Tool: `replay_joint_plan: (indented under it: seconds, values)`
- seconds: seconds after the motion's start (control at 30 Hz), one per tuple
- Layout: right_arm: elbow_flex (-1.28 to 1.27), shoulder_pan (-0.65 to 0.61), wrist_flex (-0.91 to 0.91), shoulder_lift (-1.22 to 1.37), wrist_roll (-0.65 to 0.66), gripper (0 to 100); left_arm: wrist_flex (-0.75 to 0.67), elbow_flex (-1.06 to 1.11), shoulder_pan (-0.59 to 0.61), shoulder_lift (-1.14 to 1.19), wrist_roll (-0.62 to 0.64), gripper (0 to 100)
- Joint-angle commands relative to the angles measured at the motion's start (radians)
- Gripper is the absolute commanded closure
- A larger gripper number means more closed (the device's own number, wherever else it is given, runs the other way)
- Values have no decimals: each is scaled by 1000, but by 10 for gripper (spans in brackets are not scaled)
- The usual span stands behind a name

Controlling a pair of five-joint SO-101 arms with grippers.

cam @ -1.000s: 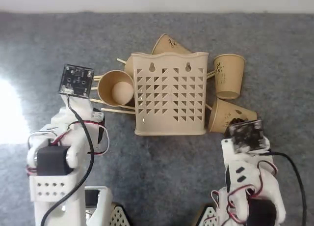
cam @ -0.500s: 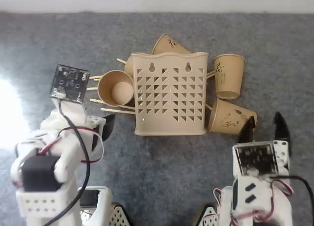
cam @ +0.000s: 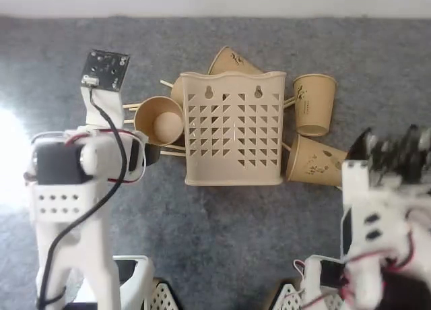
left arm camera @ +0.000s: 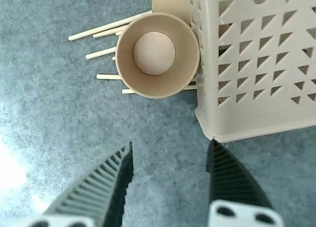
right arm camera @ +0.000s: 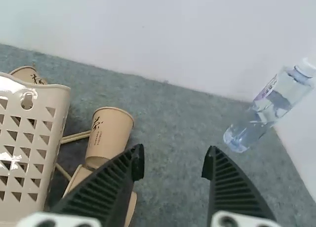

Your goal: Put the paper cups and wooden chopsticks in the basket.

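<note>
Beside the basket (cam: pixel 234 128), one cup (cam: pixel 159 121) stands mouth-up; both jaws gape wide.

The dark print on the paper cups (cam: pixel 314 102) is unreadable.

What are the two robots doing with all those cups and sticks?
Two robot arms are tidying up. The left pincer hangs open just short of a tan paper cup sitting on wooden chopsticks beside the beige plastic basket. The right pincer is open near two more paper cups. Nothing is held yet.
</note>
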State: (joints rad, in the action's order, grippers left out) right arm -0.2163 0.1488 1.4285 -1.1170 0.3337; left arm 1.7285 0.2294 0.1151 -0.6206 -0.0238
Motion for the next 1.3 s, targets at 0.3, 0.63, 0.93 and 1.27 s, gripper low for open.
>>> replay_joint_plan:
  seconds: [0.3, 0.63, 0.93, 1.27]
  values:
    - [936, -67, 375, 917, -21, 790, -342, 532, 184, 28, -98, 768]
    - [999, -283, 311, 1198, -17, 786, -661, 852, 212, 28, -100, 768]
    - [999, -354, -42, 1257, 34, 786, -770, 969, 213, 2, -98, 768]
    - [999, -390, -209, 1480, 35, 790, -792, 1018, 186, -75, -98, 768]
